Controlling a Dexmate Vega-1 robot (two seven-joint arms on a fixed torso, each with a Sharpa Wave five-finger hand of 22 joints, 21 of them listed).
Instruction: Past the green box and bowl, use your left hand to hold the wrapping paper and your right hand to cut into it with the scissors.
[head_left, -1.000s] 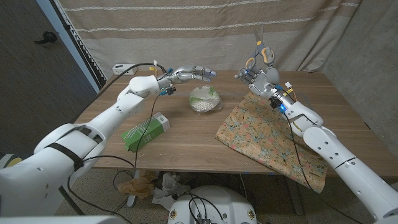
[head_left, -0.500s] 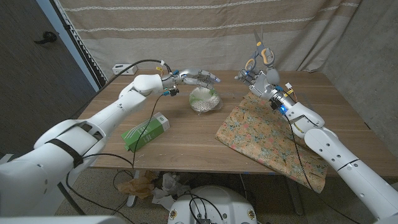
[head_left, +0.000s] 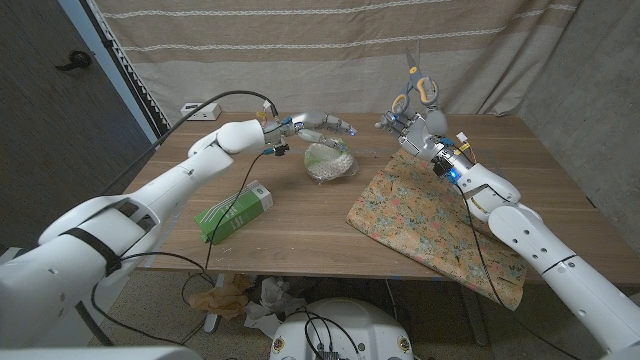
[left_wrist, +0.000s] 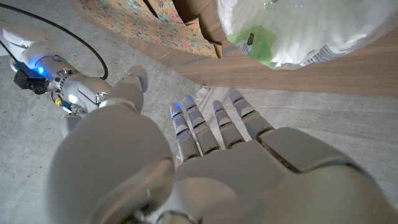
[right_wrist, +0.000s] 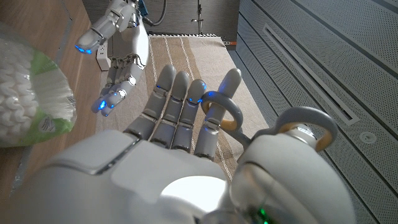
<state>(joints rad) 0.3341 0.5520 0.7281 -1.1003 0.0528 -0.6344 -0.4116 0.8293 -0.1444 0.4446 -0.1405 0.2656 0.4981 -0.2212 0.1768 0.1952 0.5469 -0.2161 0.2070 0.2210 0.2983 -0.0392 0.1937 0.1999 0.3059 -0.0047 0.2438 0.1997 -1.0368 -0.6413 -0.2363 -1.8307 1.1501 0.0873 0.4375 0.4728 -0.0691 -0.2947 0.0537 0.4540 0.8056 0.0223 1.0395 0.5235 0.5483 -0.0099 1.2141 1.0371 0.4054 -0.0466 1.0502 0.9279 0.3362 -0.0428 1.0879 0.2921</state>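
A clear bag of small white pieces with a green label is sitting near the middle of the wooden surface. The green box (head_left: 235, 210) is lying on its side on the near left of the bag, apart from it. The flowered wrapping paper (head_left: 430, 225) is lying to the right of the bag, its near corner hanging over the surface's front edge.

The left hand (head_left: 318, 124) is hovering just above the bag's far edge, fingers stretched out and apart, holding nothing; in the left wrist view its fingers (left_wrist: 205, 121) are pointing out past the bag. The right hand (head_left: 418, 127) is raised to the right of the bag, above the far end of the paper, gripping the scissors (head_left: 418, 85) by their yellow-and-grey handles with the blades pointing up. In the right wrist view a finger (right_wrist: 214, 106) is passing through one handle loop.
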